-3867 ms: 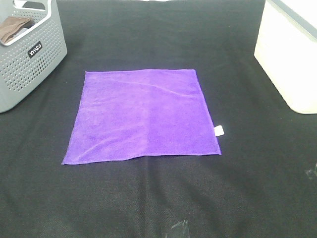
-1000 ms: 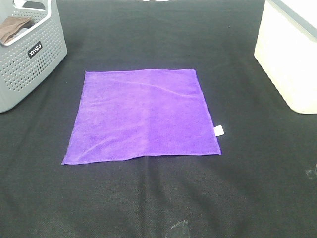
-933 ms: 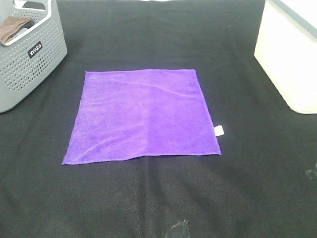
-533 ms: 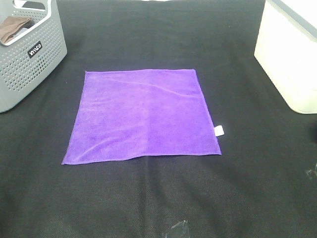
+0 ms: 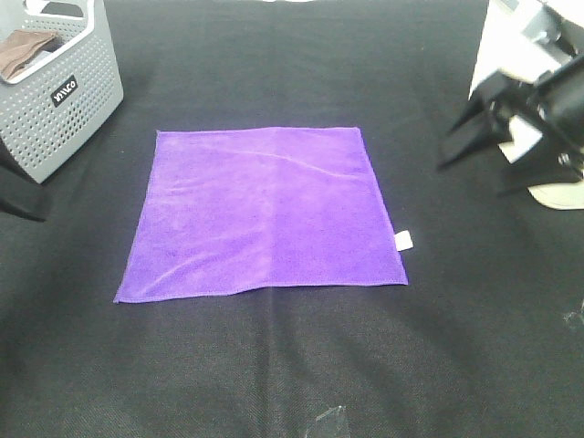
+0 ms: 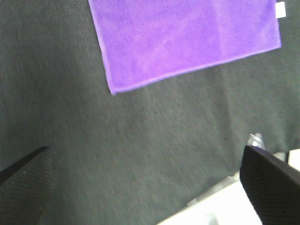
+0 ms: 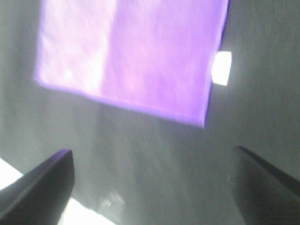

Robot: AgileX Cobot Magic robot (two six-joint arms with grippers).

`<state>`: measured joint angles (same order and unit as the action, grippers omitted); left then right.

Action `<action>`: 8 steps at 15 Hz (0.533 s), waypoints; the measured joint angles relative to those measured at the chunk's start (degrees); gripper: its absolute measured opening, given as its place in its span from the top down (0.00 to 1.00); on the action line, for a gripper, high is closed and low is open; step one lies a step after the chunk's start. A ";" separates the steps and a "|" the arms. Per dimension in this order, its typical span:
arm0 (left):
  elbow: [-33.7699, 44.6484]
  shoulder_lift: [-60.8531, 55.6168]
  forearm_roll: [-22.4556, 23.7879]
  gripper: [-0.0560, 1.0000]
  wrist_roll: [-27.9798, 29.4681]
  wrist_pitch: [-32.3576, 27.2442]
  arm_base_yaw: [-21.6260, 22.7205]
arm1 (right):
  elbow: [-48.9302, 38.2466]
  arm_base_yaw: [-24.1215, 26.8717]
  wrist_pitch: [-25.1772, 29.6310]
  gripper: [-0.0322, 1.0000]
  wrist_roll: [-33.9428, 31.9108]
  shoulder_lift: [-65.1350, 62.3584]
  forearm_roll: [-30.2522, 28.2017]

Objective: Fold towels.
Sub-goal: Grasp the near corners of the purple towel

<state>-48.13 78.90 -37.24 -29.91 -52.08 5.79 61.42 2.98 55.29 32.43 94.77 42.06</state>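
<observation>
A purple towel lies flat and spread out on the black table, with a small white tag at its near right corner. My right gripper is open and empty above the table, to the right of the towel. One finger of my left gripper shows at the left edge, left of the towel. In the left wrist view the towel lies beyond my open left gripper. In the right wrist view the towel and its tag lie beyond my open right gripper.
A grey perforated basket holding a brown cloth stands at the back left. A white box stands at the back right, behind my right arm. Small clear scraps lie at the table's front edge.
Both arms have come into view: the right gripper from the right side, the left finger at the left edge. The towel has not moved.
</observation>
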 joint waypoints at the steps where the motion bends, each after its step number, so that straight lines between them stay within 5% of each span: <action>1: -1.03 1.78 -0.86 0.01 -0.97 1.26 0.00 | 2.06 1.55 1.78 0.16 1.43 2.64 1.32; 8: -18.62 30.25 -2.75 0.01 -3.84 -3.72 0.00 | 3.95 2.06 4.01 0.18 2.46 8.71 1.03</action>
<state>-66.75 109.15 -39.99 -33.75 -55.81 5.79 65.37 5.04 59.30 34.89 103.48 43.09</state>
